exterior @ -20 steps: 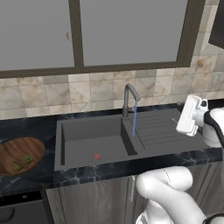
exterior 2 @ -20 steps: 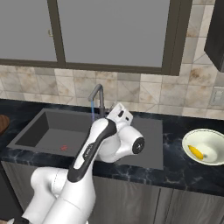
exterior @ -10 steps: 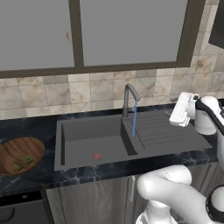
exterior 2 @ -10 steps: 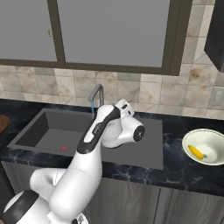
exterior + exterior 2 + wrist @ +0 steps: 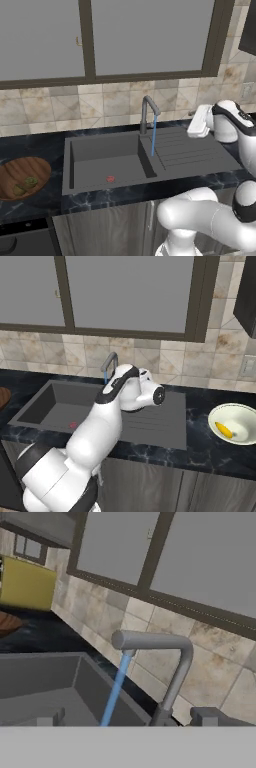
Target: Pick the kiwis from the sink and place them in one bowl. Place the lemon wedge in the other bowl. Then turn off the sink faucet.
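Grey sink faucet [image 5: 165,662] stands just ahead of the jaws [image 5: 127,721], running.

The sink faucet [image 5: 172,662] stands close ahead, its upright stem bending into a horizontal spout that points left. A blue water stream [image 5: 114,693] falls from the spout end into the sink [image 5: 45,682] basin at lower left. Beige tiled wall [image 5: 150,632] and a dark-framed window [image 5: 165,552] lie behind. A brown wooden bowl [image 5: 7,623] edge shows at far left.
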